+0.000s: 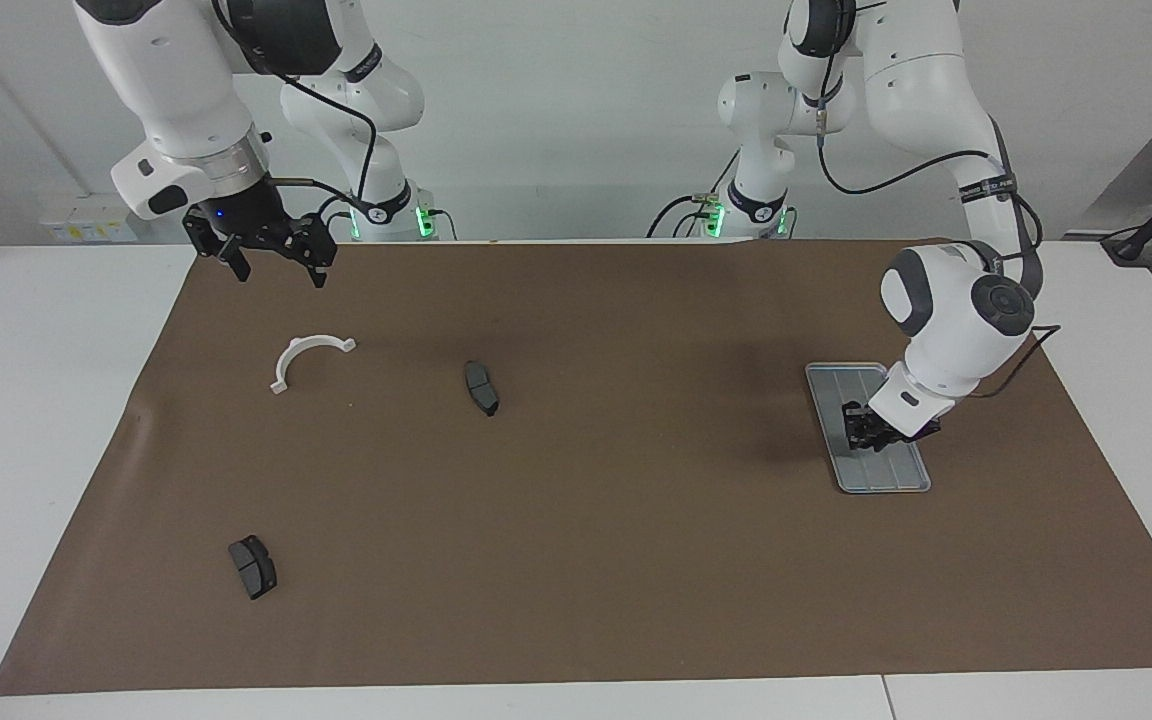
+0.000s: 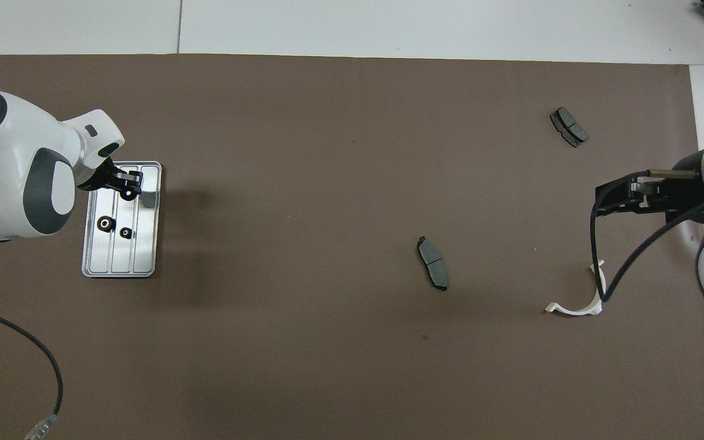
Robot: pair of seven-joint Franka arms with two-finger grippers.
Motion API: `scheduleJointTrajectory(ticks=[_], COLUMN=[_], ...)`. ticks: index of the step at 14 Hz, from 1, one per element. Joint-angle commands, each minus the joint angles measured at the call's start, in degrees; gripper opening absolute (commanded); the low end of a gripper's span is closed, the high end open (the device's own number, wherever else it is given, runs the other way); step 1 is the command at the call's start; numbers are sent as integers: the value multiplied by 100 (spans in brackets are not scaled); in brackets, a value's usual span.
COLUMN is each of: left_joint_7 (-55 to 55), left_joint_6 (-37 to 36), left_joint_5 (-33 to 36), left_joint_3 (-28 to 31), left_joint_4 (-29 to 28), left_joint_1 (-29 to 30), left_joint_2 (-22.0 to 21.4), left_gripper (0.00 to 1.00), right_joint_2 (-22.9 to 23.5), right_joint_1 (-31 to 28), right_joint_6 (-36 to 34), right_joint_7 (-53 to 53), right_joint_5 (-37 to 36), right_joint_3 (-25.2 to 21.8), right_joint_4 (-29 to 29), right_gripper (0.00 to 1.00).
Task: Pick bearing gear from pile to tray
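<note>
Left gripper point(image 1: 874, 432) hangs over the tray point(image 2: 147, 256), pinched narrow on a small black ring, ready for you to release it. Two rings point(image 2: 105, 223) lie at its six o'clock. Right gripper point(image 1: 268, 262) waits wide.
</note>
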Motion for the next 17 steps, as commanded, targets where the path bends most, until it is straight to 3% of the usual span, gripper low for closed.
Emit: scheduleJointTrajectory(ticks=[1, 4, 5, 8, 13, 17], left_joint_7=[253, 201, 192, 192, 183, 174], left_joint_6=[223, 153, 127, -485, -2419, -2930], left_joint_5=[2, 2, 2, 11, 63, 159], left_joint_3=[-52, -52, -52, -52, -34, -34], left_joint_4=[-268, -198, -146, 388, 1576, 1630], left_joint_1=[120, 111, 111, 111, 111, 120], left_joint_2=[-181, -163, -172, -277, -619, -1401], left_gripper=[60, 94, 98, 100, 100, 100], right_joint_2=[-61, -52, -52, -52, -52, -52], right_joint_1=[-30, -56, -56, -56, -56, -56], right_joint_6=[17, 17, 17, 17, 17, 17], right_joint_7=[-159, -168, -168, -177, -168, -169], right_joint_5=[141, 150, 141, 150, 141, 150], right_joint_3=[2, 2, 2, 2, 2, 2], right_joint_4=[-60, -60, -60, -60, -60, -60], right_gripper=[100, 100, 100, 100, 100, 100])
